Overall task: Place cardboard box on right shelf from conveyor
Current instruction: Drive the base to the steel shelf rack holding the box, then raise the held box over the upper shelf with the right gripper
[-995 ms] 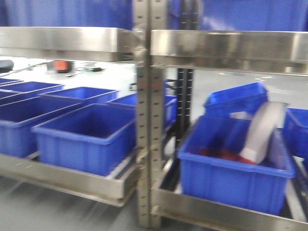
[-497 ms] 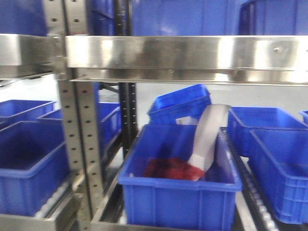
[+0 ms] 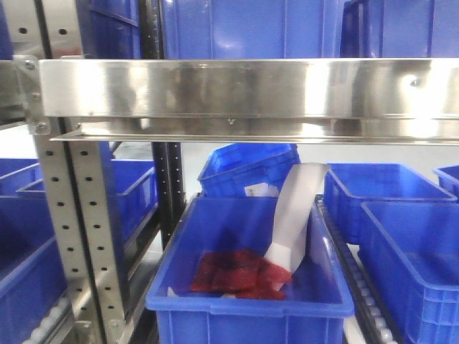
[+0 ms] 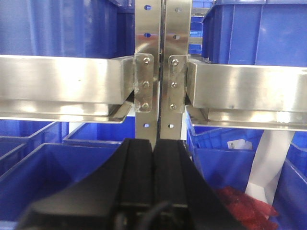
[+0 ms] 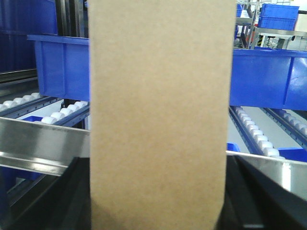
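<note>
The cardboard box [image 5: 158, 110], plain tan, fills the middle of the right wrist view. My right gripper [image 5: 158, 191] is shut on it, with a black finger [image 5: 57, 196] against each side. Behind the box runs a steel rail of the right shelf [image 5: 38, 141], and white roller tracks lie beyond that. In the front view the right shelf [image 3: 244, 89] shows as a broad shiny rail across the top. My left gripper [image 4: 154, 148] is shut with nothing in it, and it faces the perforated uprights [image 4: 157, 72]. The conveyor is out of view.
Below the rail a blue bin [image 3: 244, 301] holds red packets [image 3: 240, 272] and a leaning white pouch [image 3: 295, 211]. More blue bins [image 3: 401, 236] stand to the right, behind, above and at the left. A grey perforated upright [image 3: 79, 215] stands at the left.
The front view has swung to the right. The upright has slid from the middle to the left of the frame, and the bin with red packets is now centred and nearer.
</note>
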`<control>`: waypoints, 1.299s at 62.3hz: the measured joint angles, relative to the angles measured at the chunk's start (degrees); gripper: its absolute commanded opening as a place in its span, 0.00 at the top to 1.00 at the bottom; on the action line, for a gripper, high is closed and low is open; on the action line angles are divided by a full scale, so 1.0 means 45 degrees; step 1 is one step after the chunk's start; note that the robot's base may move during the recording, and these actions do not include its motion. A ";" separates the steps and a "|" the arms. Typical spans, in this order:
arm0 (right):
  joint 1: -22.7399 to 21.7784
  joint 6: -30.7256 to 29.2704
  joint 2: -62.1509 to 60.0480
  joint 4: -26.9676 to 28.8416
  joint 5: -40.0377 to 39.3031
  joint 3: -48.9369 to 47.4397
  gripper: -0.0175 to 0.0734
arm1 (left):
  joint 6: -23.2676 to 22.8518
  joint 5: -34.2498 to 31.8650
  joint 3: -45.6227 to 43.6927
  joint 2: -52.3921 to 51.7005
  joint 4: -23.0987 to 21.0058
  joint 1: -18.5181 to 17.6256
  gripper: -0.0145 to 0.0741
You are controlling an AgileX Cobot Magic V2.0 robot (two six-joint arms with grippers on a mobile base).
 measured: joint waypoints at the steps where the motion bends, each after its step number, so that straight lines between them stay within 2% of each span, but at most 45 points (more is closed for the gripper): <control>1: 0.0000 0.0000 0.0000 0.0000 0.0000 0.0000 0.72 | 0.0000 0.0000 0.0000 0.0000 0.0000 0.0000 0.97; 47: 0.0000 0.0000 0.0000 0.0000 -0.0417 0.0000 0.72 | 0.0000 0.0000 0.0000 0.0000 0.0000 0.0000 0.97; 58: 0.0000 -0.0026 0.0307 0.0009 -0.0361 -0.0398 0.75 | 0.0000 0.0000 0.0000 0.0000 0.0000 0.0000 0.97; 66: 0.0000 -0.1135 0.1347 0.0029 -0.0311 -0.1608 0.76 | 0.0000 0.0000 0.0000 0.0000 0.0000 0.0000 0.97; 73: 0.0000 -0.3312 0.2953 0.0029 0.0399 -0.3008 0.75 | 0.0000 0.0000 0.0000 0.0000 0.0000 0.0000 0.97; 81: 0.0131 -0.5181 0.4861 0.0029 0.1216 -0.4743 0.75 | 0.0000 0.0000 0.0000 0.0000 0.0000 0.0000 0.97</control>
